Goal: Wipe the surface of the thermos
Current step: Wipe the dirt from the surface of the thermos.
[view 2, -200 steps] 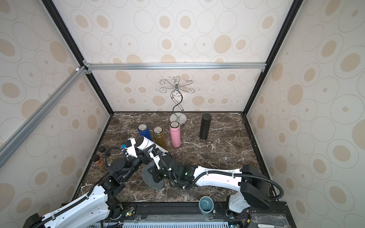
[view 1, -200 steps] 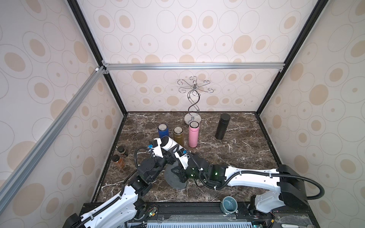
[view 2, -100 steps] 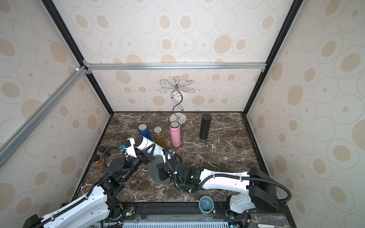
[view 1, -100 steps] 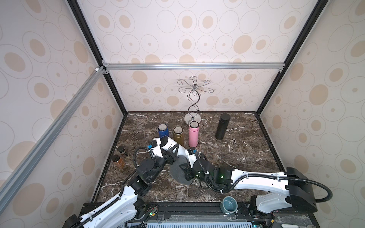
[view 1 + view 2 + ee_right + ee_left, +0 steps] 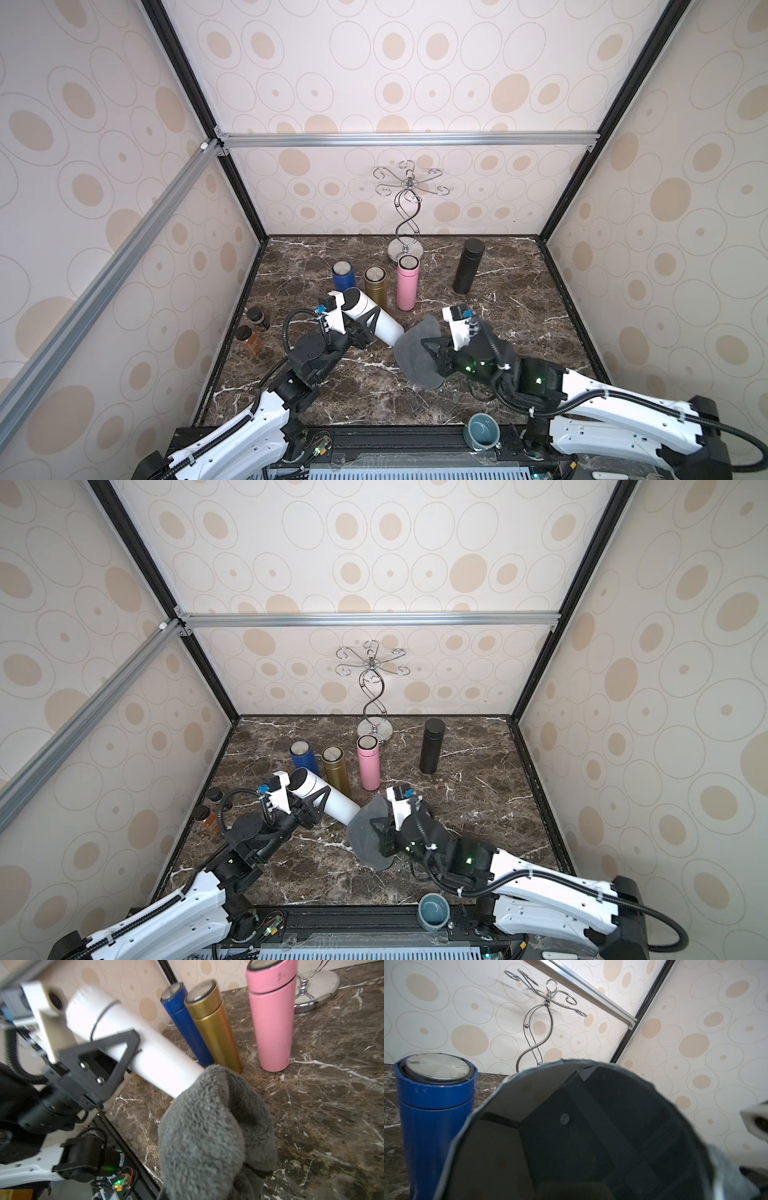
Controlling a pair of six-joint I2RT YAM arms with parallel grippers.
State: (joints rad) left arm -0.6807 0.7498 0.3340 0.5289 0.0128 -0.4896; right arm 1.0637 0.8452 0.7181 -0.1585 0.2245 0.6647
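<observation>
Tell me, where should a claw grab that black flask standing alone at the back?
Midway up the body of the black flask. It stands upright and is a smooth round tube, so a claw coming in level from the front could close across it. Bare table lies in front of it and beside it, and the wire stand is well apart, so probably nothing would get knocked.

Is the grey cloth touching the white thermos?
Touching. The right wrist view shows the grey cloth lapping over the end of the white thermos, no gap.

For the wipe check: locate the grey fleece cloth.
In a top view the grey fleece cloth sits front-centre, gripped by the right hand, at the white cylindrical thermos's lower end.
</observation>
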